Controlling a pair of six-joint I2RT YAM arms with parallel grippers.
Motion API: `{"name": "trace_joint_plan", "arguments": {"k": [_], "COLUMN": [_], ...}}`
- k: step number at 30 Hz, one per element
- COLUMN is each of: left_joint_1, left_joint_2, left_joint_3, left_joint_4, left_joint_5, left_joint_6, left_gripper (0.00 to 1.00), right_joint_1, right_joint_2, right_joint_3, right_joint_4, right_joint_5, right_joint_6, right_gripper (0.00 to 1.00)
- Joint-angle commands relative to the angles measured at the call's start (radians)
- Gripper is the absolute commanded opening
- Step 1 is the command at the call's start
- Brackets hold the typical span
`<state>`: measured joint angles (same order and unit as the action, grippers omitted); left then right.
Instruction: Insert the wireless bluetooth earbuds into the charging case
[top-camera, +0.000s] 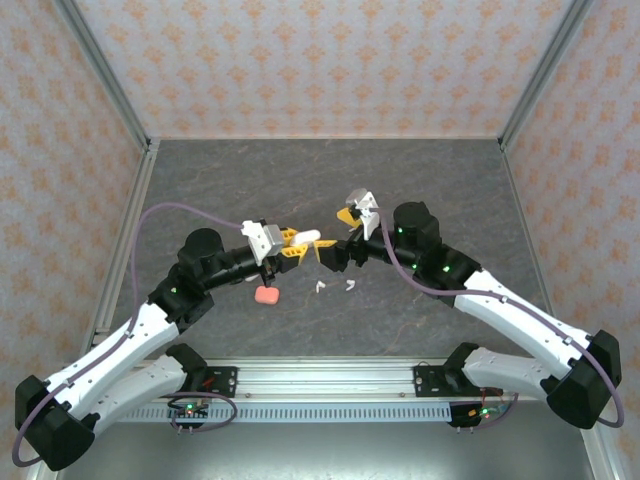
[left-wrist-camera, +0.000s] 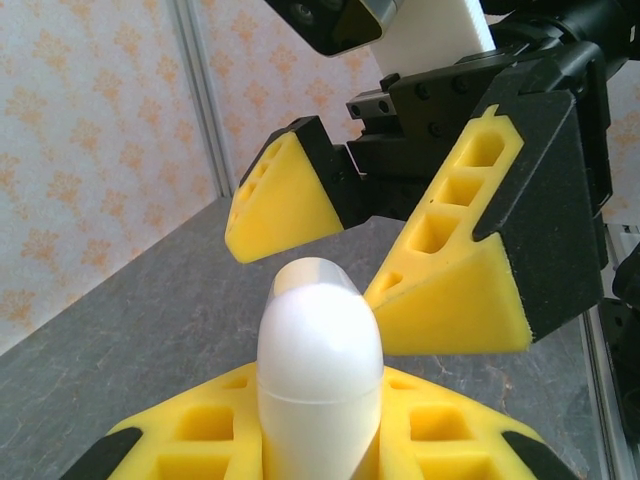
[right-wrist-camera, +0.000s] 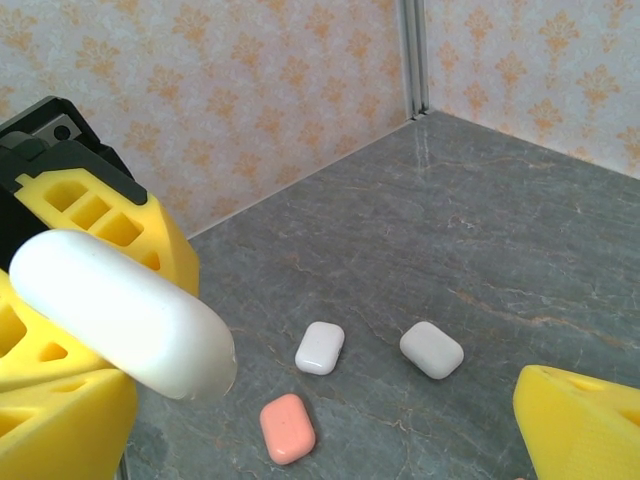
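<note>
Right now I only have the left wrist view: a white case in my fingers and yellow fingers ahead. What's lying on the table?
Observer: The right wrist view shows three closed cases on the table: a pink case, a white case and a pale grey case.
Operator: Any loose earbuds?
Observer: From above, a tiny white earbud and a second earbud lie on the table. They sit just nearer the arm bases than the open right gripper, which faces the held case in the left gripper.
</note>
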<state>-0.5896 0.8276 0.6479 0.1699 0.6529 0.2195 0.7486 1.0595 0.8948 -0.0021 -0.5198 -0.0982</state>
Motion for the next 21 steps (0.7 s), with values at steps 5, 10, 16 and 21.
{"name": "trace_joint_plan", "arguments": {"k": [5, 10, 16, 21], "left_joint_1": [-0.019, -0.024, -0.029, -0.028], "left_joint_2": [0.013, 0.018, 0.022, 0.018], "left_joint_3": [0.005, 0.007, 0.004, -0.013], "left_joint_4": [-0.021, -0.021, -0.026, -0.017], "left_joint_5": [0.037, 0.037, 0.026, -0.004], "left_joint_6": [0.03, 0.031, 0.034, 0.027], "left_gripper": [0.0, 0.0, 0.0, 0.0], "right_joint_1": [-0.018, -0.021, -0.022, -0.022], "right_joint_2": [-0.003, -0.004, -0.011, -0.067], "right_joint_3": [0.061, 0.067, 0.069, 0.059], "right_joint_4": [0.016, 0.008, -0.017, -0.075], "right_joint_5": [0.053, 0.057, 0.061, 0.081], "right_joint_6": [-0.015, -0.016, -0.024, -0.022], "right_gripper": [0.97, 0.97, 0.97, 0.98]}}
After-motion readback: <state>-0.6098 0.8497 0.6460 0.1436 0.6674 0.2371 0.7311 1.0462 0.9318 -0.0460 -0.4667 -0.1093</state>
